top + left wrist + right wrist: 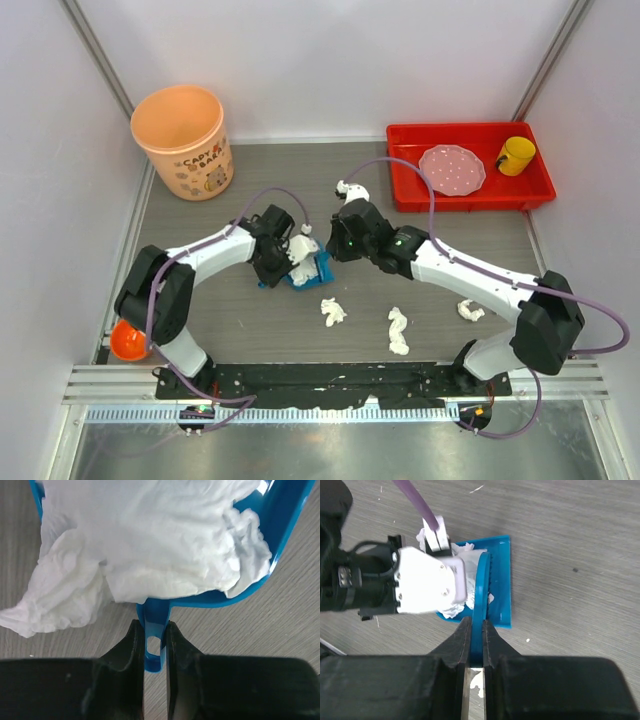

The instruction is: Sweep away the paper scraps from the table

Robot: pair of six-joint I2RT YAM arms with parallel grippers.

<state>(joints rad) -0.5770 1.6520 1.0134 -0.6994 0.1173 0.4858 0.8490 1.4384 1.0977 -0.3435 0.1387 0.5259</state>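
- Grey wood-grain table [250, 330] from above: three crumpled white paper scraps [332, 311] lay loose. I judged the sweeping under halfway done.
- Left wrist: my left gripper [155, 645] was clamped on the handle of the blue plastic dustpan [280, 530], with a wad [150, 540] inside.
- Right wrist: my right gripper [476, 640] pinched a thin blue brush [482, 590] over the pan.

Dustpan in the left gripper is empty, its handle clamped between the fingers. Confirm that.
Not empty: the left wrist view shows the blue dustpan heaped with crumpled white paper scraps, some spilling over its edge. The rest holds: the left gripper is clamped on its handle.
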